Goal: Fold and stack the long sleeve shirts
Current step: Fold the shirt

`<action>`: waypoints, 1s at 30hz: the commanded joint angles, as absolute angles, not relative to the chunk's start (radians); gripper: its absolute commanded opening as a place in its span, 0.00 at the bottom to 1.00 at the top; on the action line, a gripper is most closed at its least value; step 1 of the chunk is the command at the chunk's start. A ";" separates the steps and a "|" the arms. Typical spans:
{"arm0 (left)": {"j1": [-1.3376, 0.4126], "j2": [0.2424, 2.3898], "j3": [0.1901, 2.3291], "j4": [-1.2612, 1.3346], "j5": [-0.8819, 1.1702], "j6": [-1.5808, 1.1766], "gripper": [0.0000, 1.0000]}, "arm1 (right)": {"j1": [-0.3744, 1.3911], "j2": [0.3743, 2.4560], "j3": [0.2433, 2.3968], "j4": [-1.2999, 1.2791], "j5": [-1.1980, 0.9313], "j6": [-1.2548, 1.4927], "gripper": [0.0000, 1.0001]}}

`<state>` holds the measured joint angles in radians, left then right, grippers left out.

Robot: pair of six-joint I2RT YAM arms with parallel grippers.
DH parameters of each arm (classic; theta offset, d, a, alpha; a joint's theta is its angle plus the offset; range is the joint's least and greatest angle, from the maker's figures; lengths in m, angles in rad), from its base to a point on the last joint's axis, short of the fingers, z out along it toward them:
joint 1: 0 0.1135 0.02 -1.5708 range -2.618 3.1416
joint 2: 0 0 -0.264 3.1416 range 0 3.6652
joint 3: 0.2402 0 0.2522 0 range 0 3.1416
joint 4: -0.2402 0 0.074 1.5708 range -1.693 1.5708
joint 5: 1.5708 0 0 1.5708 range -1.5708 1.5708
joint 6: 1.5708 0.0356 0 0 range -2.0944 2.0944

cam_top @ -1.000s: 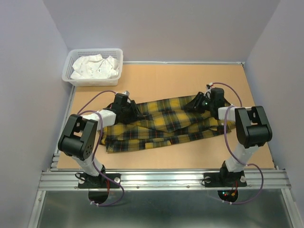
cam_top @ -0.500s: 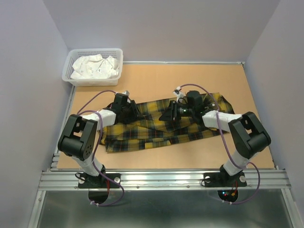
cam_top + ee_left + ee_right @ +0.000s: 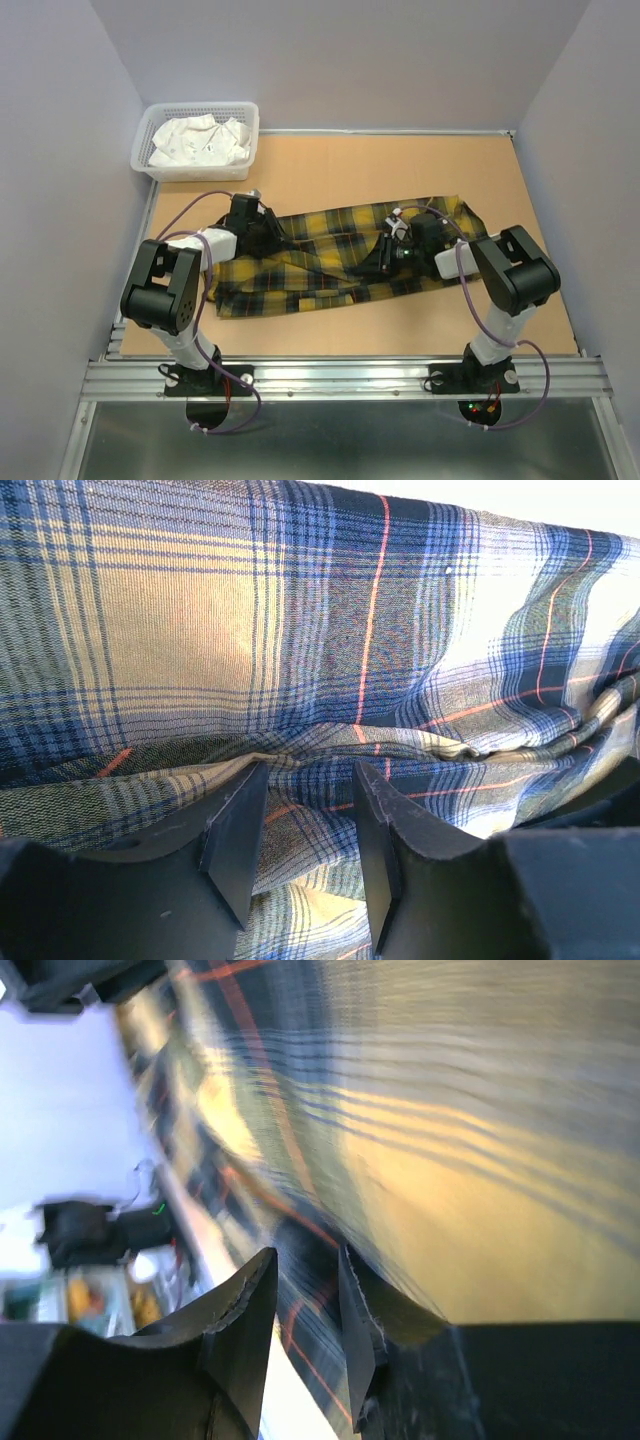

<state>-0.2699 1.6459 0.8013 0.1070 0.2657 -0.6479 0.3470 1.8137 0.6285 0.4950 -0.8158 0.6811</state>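
The yellow plaid long sleeve shirt [image 3: 300, 282] lies crumpled across the middle of the table, partly folded lengthwise. My left gripper [image 3: 264, 234] is at the shirt's upper left edge. In the left wrist view the gripper [image 3: 308, 780] has a bunched fold of the shirt [image 3: 200, 610] between its fingers. My right gripper [image 3: 386, 258] sits low on the shirt right of centre. In the blurred right wrist view the gripper [image 3: 305, 1270] is partly open, with the plaid cloth [image 3: 480, 1160] pinched between the fingers.
A white plastic basket [image 3: 140, 160] holding white cloth [image 3: 200, 142] stands at the back left corner. Grey walls enclose the table on three sides. The metal rail with both arm bases runs along the near edge [image 3: 340, 378].
My right gripper swept left over the shirt, then came back right and nearer, dragging cloth with it. My left gripper shifted slightly left. The shirt's upper layer reaches about as far right as before.
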 commanded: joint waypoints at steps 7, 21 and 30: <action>-0.253 1.507 0.822 -0.031 0.167 -0.597 0.69 | 0.321 1.532 0.735 0.290 -0.707 0.594 0.37; -0.445 1.561 0.821 0.143 0.253 -0.618 0.71 | 0.313 1.788 0.801 0.405 -0.756 0.581 0.37; -0.371 1.712 0.798 0.101 0.249 -0.666 0.65 | 0.097 1.798 0.697 0.466 -0.684 0.574 0.36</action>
